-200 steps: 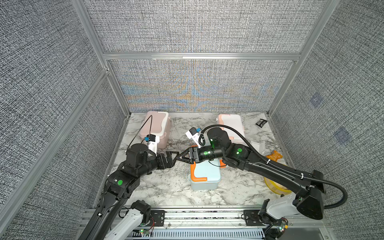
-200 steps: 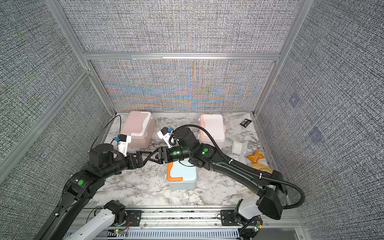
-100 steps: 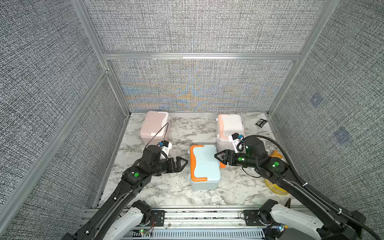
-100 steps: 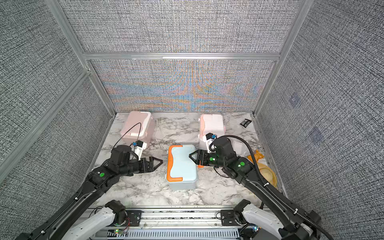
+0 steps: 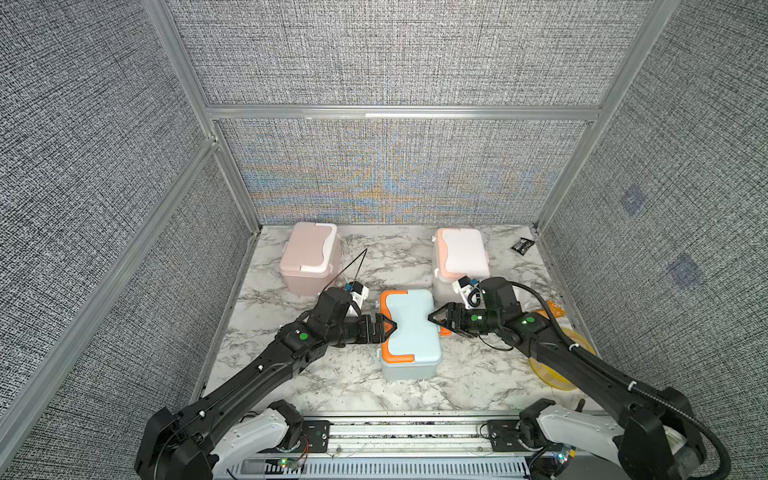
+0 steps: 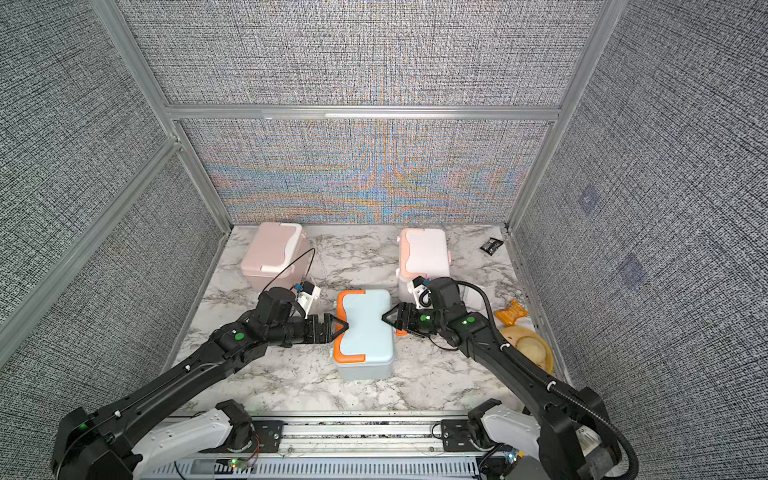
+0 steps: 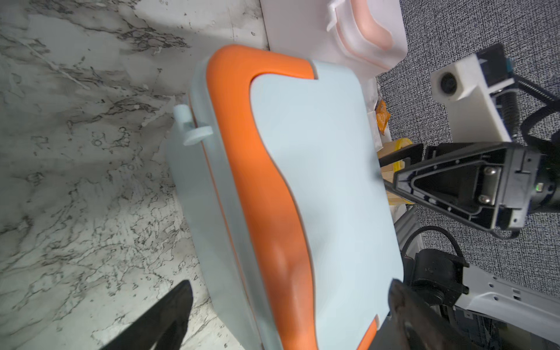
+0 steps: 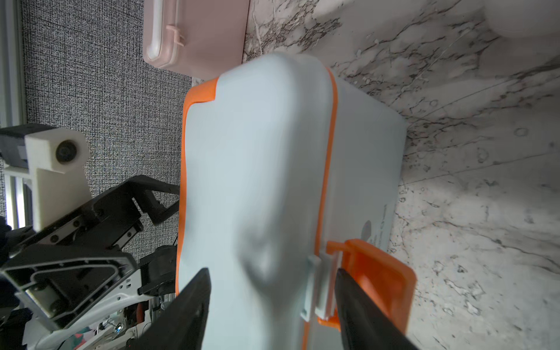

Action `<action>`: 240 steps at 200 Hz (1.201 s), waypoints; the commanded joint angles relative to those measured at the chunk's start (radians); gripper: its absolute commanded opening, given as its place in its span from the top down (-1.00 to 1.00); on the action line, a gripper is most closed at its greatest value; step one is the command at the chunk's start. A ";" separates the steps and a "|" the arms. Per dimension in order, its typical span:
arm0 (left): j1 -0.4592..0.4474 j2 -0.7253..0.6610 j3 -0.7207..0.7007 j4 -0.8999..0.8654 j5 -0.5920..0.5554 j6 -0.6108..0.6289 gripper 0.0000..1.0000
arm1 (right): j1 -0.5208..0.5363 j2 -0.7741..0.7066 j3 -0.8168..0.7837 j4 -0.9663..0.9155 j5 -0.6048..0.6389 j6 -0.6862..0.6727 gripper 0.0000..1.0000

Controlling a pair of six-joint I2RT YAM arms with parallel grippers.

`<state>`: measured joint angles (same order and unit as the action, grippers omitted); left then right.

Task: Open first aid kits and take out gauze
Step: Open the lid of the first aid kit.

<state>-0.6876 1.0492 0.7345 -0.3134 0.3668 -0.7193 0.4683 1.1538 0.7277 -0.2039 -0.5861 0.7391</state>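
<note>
The light blue first aid kit with an orange handle stands mid-table, lid down. My left gripper is open, its fingers straddling the kit's left side. My right gripper is open on the right side, one finger over the lid, the other beside the white hinge. The orange latch is flipped outward there. The pink kit and the white and peach kit stand shut at the back. A pale flat pad, perhaps gauze, shows mostly hidden behind my right arm.
A small black packet lies at the back right corner. An orange wrapper and a yellow round dish sit by the right wall, under my right arm. Grey walls close in three sides.
A second ago both grippers met left of the blue kit, the right arm reaching across. They drew apart, and now each has closed in on one side of the kit.
</note>
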 commanded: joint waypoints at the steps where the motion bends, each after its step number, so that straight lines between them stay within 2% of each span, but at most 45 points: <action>1: -0.008 0.028 0.001 0.074 0.018 -0.014 -0.99 | 0.000 0.002 0.002 0.066 -0.052 0.017 -0.33; 105: -0.020 0.074 0.002 0.122 0.027 -0.026 -0.99 | 0.002 -0.024 -0.020 0.044 -0.061 0.027 -0.33; 175: -0.030 0.086 0.006 0.126 0.019 -0.026 -0.99 | 0.001 -0.090 0.003 -0.070 0.018 -0.014 -0.32; 240: -0.037 0.098 0.010 0.131 0.019 -0.029 -0.99 | 0.003 -0.047 -0.005 -0.009 -0.017 0.005 -0.32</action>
<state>-0.7216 1.1458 0.7368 -0.2150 0.3840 -0.7456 0.4706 1.0950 0.7246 -0.2390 -0.5854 0.7425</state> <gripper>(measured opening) 0.997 0.663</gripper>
